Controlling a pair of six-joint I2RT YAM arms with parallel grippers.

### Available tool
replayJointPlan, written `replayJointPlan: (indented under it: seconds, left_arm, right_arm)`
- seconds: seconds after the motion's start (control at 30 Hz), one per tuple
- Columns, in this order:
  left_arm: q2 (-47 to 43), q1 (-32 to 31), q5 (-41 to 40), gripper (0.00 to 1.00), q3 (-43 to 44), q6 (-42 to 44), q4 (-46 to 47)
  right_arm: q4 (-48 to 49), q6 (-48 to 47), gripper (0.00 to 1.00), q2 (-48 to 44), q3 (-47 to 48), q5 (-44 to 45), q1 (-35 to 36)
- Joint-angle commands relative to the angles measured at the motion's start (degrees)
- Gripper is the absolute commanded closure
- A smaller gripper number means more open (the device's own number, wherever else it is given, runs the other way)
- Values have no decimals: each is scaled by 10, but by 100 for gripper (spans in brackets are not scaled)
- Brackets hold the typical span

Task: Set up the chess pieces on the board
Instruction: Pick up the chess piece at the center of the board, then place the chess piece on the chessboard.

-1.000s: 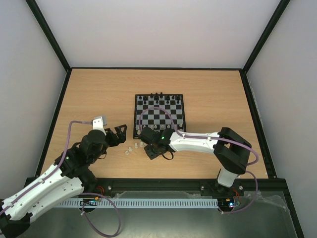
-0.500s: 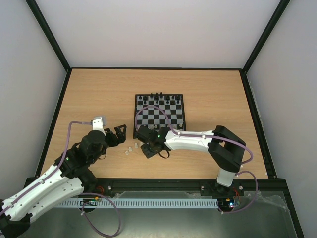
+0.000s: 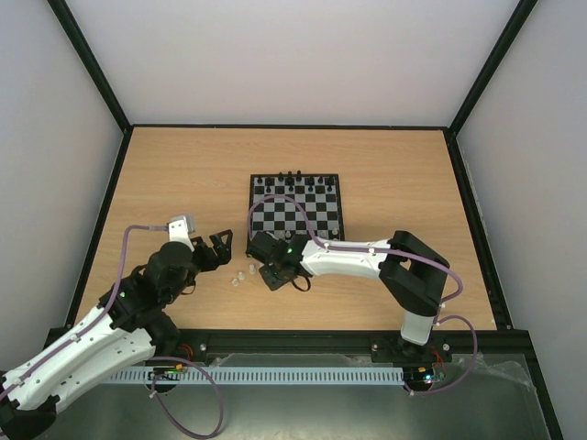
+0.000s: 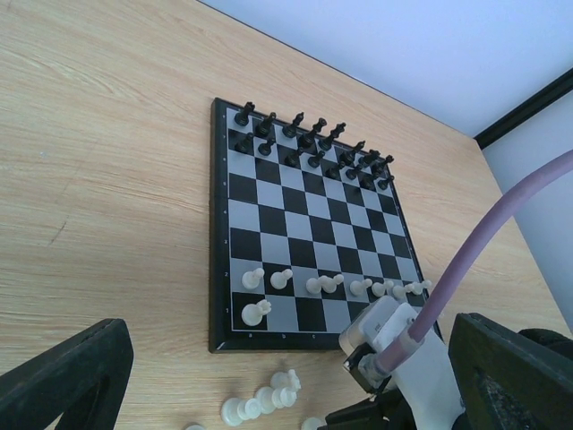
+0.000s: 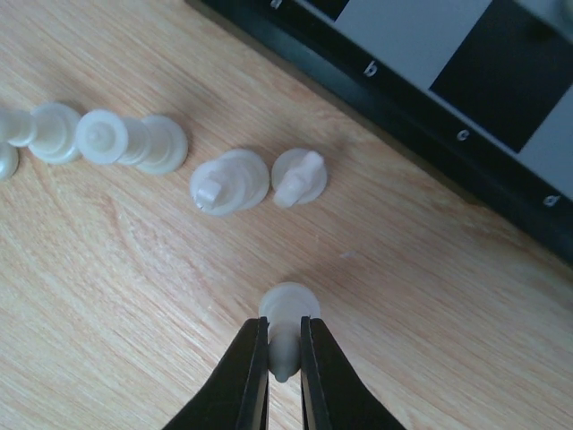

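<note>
**White piece pinched just off the board's near edge**

The right gripper (image 5: 285,348) is clamping its two dark fingers on a small white piece (image 5: 288,306), its round base showing just beyond the fingertips. Whether the piece is touching the wooden table (image 3: 394,174) cannot be told. Other loose chess pieces (image 5: 228,184) are sitting on the wood just beyond it. Two are close together near the board (image 5: 385,97), and more are lying in a line off to one side.

From above, this gripper is working over the table just beside the board's near-left corner, with the loose pieces next to it.

The left gripper (image 3: 220,246) is hovering a little further left with its jaws spread wide, gripping nothing. Its wrist camera is looking across the board. There, black pieces (image 4: 309,143) are filling the two far rows. Several white ones are standing along the second row from the near edge, and one is standing alone in the nearest row.
</note>
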Motion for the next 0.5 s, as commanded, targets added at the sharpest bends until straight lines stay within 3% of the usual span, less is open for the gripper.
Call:
replayJointPlan:
  seconds: [0.0,0.47]
  left_arm:
    - [-8,-1,-14,0,-4,8,6]
    - [-11,-1,-18,1,-2,13,5]
  right_arm:
    - [-53,-1,93,-18,25,43,0]
    - [-95,-30,93,-53,44,55,-124]
